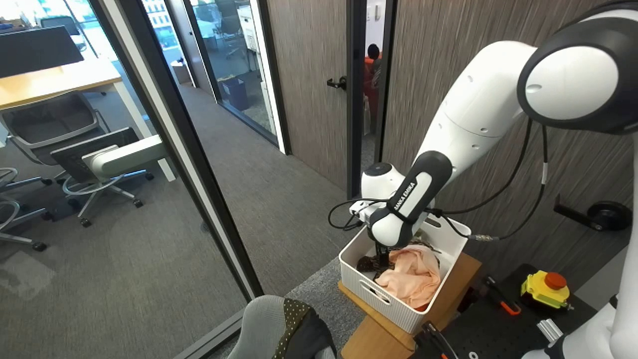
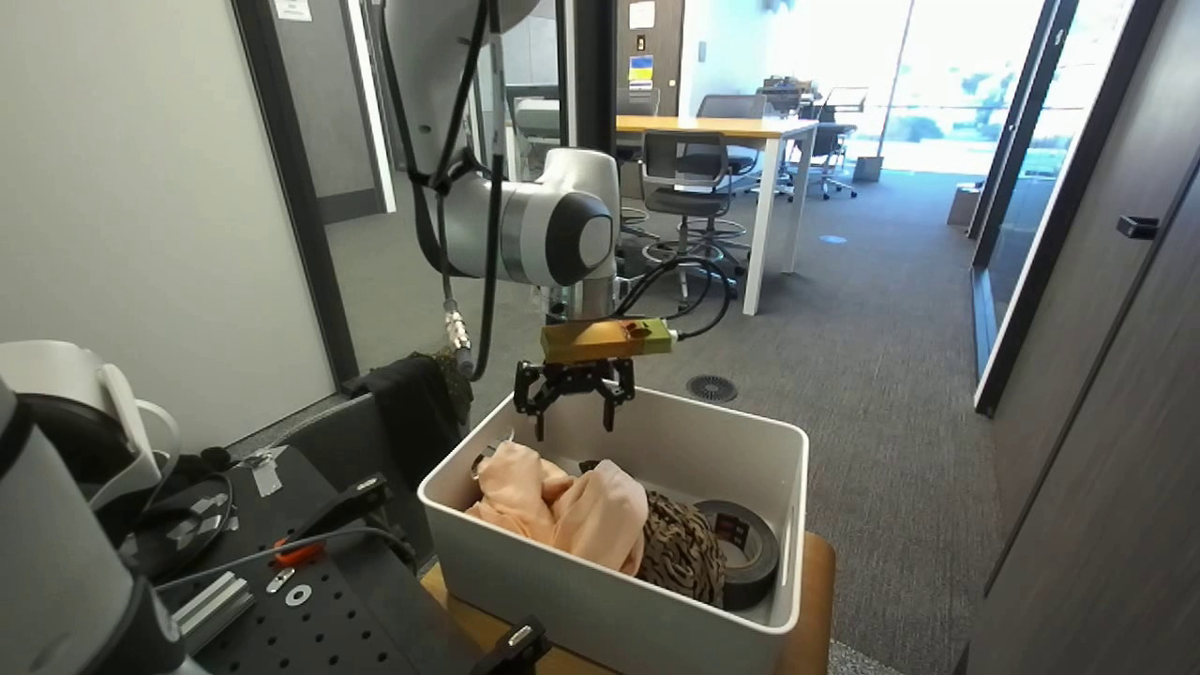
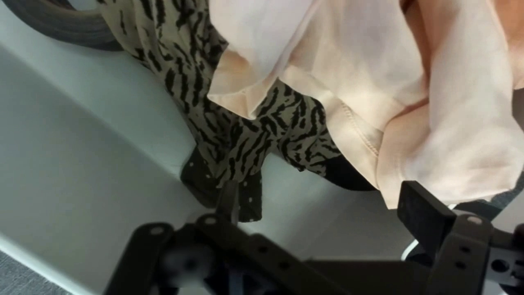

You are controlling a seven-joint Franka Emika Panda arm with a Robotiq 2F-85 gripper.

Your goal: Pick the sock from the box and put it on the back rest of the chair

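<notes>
Receiving chair (image 1: 264,324): already draped; additions could slip.
Tabletop (image 2: 817,591): by its far edge, the wall of the box (image 2: 609,614) could block descent.
Striped cloth (image 3: 180,73): overlapping, might get pinched too.
Pincer (image 2: 574,431): wide, holding nothing.
Sock (image 3: 200,184): apparently the dotted piece, inside, near that wall.

The box (image 2: 581,607) stood on a stand (image 1: 459,279), and the chair (image 1: 261,319) was to the left of it in both exterior views. In the box, in an exterior view, a first cloth (image 2: 562,506) lay at the left, a tape roll (image 2: 755,581) at the right, a second cloth (image 2: 680,553) between them; the gripper (image 2: 574,433) was above, behind the first cloth. A third cloth (image 3: 250,197) lay partly under the second.
</notes>
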